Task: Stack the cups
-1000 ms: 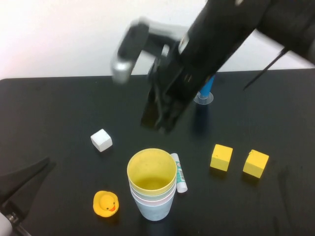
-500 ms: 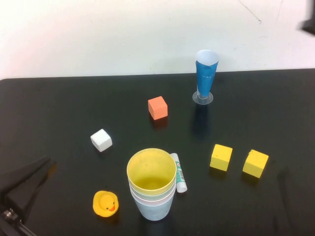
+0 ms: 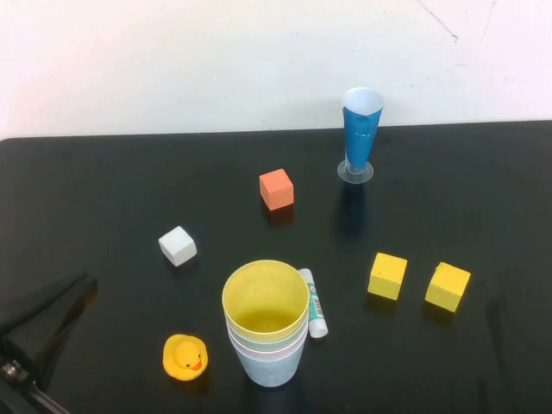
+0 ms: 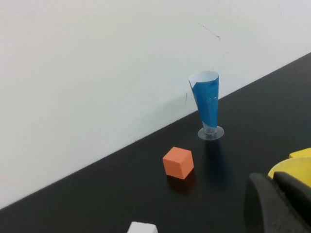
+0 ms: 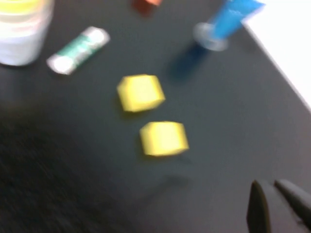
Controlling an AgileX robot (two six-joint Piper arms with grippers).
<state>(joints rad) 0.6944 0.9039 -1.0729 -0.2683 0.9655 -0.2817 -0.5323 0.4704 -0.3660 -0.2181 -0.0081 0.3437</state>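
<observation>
Since the cups (image 3: 266,326) already sit nested in one stack near the table's (image 3: 103,190) front edge, yellow on top with pale rims below it, between the rubber duck (image 3: 185,357) and the glue stick (image 3: 314,302), the stacking looks finished; what remains is likely only parking the arms. High by the front left corner, the left gripper (image 4: 277,204) has its fingers pressed together, empty. Over the table's right side, the right gripper (image 5: 276,204) is likewise closed on nothing.
</observation>
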